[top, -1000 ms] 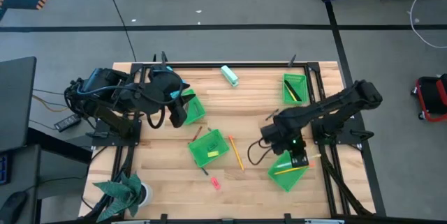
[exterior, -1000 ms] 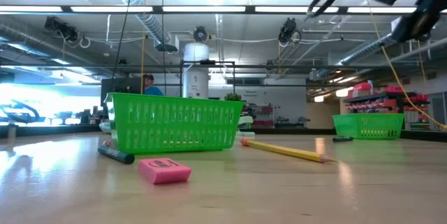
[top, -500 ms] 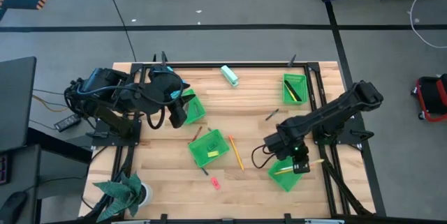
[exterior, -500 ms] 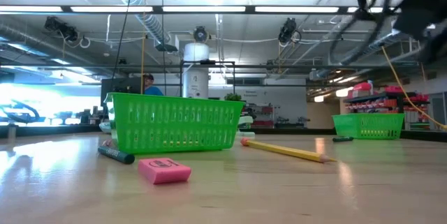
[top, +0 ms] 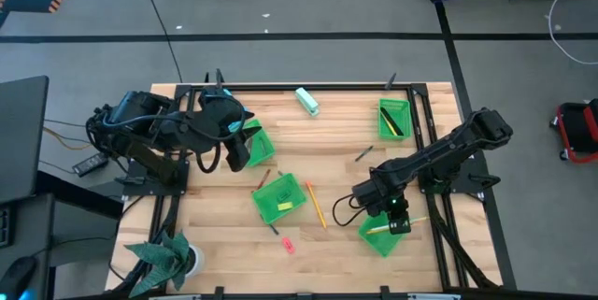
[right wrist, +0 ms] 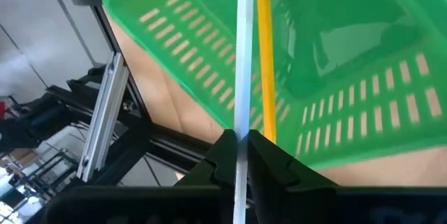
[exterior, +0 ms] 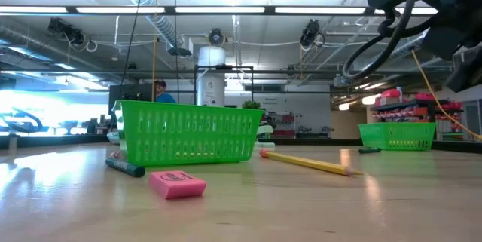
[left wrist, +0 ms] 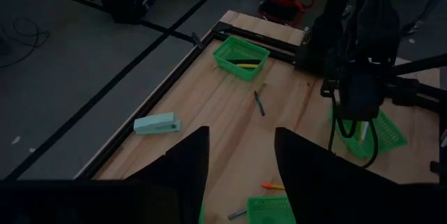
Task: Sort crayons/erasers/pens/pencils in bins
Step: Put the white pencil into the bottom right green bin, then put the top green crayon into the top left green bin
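Note:
My right gripper (top: pixel 398 221) is over the near-right green bin (top: pixel 383 235), shut on a pale white pencil (right wrist: pixel 242 63). A yellow pencil (right wrist: pixel 262 49) lies in that bin beside it. My left gripper (left wrist: pixel 241 175) waits open above the left bin (top: pixel 260 147). Another bin (top: pixel 280 197) sits mid-table and a fourth (top: pixel 394 118) at the far right holds a dark pen. On the table lie an orange pencil (top: pixel 316 205), a pink eraser (top: pixel 288 244), a dark crayon (top: pixel 273 229) and a dark pen (top: pixel 364 153). My right gripper pinches the pale white pencil between its two fingertips (right wrist: pixel 225 155) at a point along its shaft (right wrist: pixel 241 137). The pencil runs on ahead of the fingers, over the green bin (right wrist: pixel 335 77), next to the yellow pencil. Whether its far end rests in the bin cannot be told.
A teal-and-white block (top: pixel 306 101) lies near the far edge. A potted plant (top: pixel 168 258) stands at the near left corner. Dark frame rails (top: pixel 439 235) run along the table's sides. In the low view the eraser (exterior: pixel 177 184) and the crayon (exterior: pixel 124 168) lie before the middle bin (exterior: pixel 188 133).
My right gripper has moved a little toward the table's near edge, over the near-right bin, still shut on the pale pencil; in the low view its arm now looms larger. The left arm has kept still.

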